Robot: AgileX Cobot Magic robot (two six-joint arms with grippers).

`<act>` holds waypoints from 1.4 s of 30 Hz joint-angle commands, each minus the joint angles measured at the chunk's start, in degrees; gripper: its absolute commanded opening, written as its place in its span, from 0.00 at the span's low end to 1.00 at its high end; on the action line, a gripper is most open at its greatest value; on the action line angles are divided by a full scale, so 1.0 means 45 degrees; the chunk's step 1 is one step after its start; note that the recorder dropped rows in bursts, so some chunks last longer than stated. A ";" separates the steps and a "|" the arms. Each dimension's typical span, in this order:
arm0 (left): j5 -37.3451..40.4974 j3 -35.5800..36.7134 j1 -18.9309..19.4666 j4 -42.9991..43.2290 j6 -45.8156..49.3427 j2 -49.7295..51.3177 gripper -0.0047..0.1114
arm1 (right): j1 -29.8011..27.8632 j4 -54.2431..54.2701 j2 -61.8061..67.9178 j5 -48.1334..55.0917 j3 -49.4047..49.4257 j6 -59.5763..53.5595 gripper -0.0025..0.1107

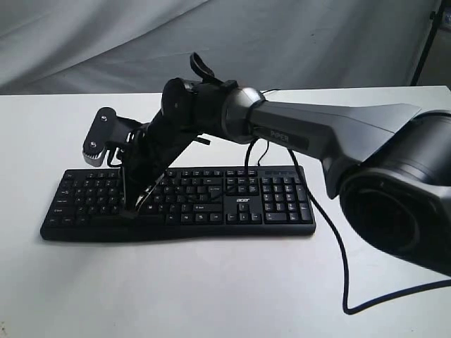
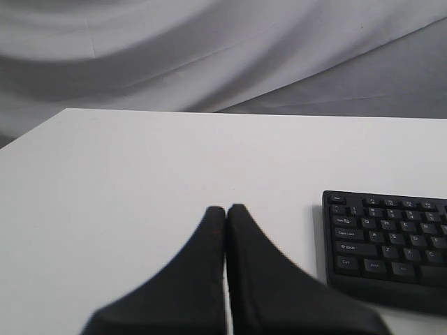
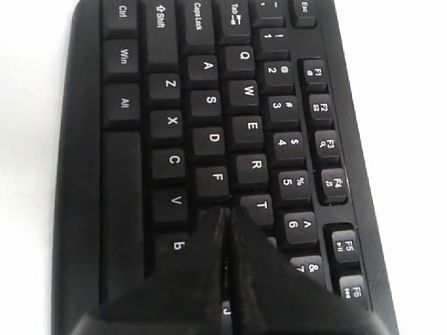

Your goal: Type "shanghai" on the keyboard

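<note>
Exterior view: shows a long black keyboard [image 1: 211, 204] lying flat on a white table [image 1: 211, 289], number pad toward the right, with a thin black cable [image 1: 344, 278] trailing from its back edge and looping over the tabletop. Shows also the right arm [image 1: 331, 130] reaching in from the right and bending down over the left half of the keys, with the right gripper [image 1: 135, 206] pointing down into the letter rows. Backs onto a grey cloth [image 1: 106, 42].

Right wrist view: puts the right gripper [image 3: 225, 213] with both fingers pressed together, nothing between them, tips just past the F and T keys and hiding the key next along. Cannot tell whether touching or just above.

Left wrist view: finds the left gripper [image 2: 225, 209] likewise closed and empty, over bare table, off to the side of the keyboard [image 2: 387, 241] at the end where Esc, Tab and Ctrl sit, not touching it.
</note>
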 commanded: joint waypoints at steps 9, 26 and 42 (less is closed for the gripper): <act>-0.0134 0.0065 0.0031 -0.0008 -0.0023 -0.0064 0.05 | 0.0275 0.0061 -0.0171 -0.0338 -0.0067 0.0352 0.02; -0.0134 0.0065 0.0031 -0.0008 -0.0023 -0.0064 0.05 | 0.0947 -0.1189 -0.0958 -0.0384 -0.0076 0.1218 0.02; -0.0134 0.0065 0.0031 -0.0008 -0.0023 -0.0064 0.05 | 0.1738 -0.1177 -0.0380 -0.0863 -0.1237 0.2239 0.02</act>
